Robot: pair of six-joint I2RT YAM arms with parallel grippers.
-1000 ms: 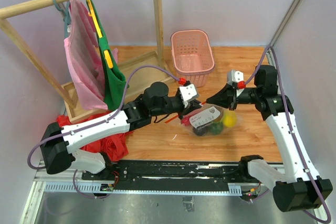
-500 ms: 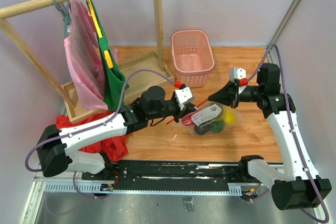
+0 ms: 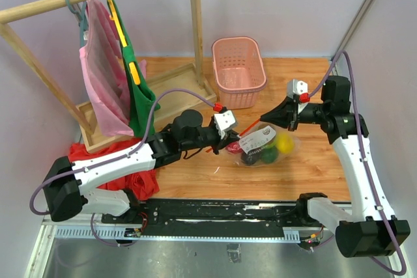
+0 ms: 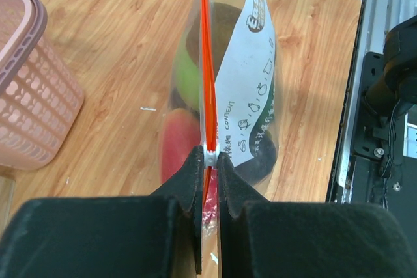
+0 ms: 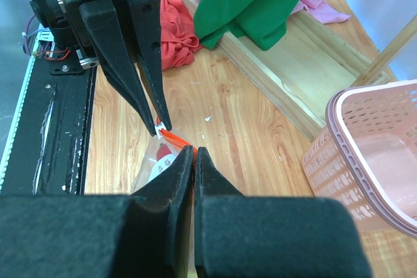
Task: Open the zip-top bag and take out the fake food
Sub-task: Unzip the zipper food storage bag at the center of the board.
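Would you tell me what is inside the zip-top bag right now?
Through the clear bag show fake food pieces: yellow, light green, red and dark. Its printed label covers some, so their number is unclear.

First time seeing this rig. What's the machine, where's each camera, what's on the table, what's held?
The machine is two white-and-black robot arms, left and right, bolted at the near edge of a wooden table. The wide picture is from a fixed camera above and behind them. The other two come from a camera on each wrist, so the black wedges at the bottom are that arm's own fingers. In view: a pink plastic basket, a wooden rack hung with a pink cloth and a green cloth, a red cloth heap, and a clear zip-top bag holding glossy fake food. The left gripper is shut on the bag's orange zip strip at its white slider; the right gripper pinches the same strip well away from it.
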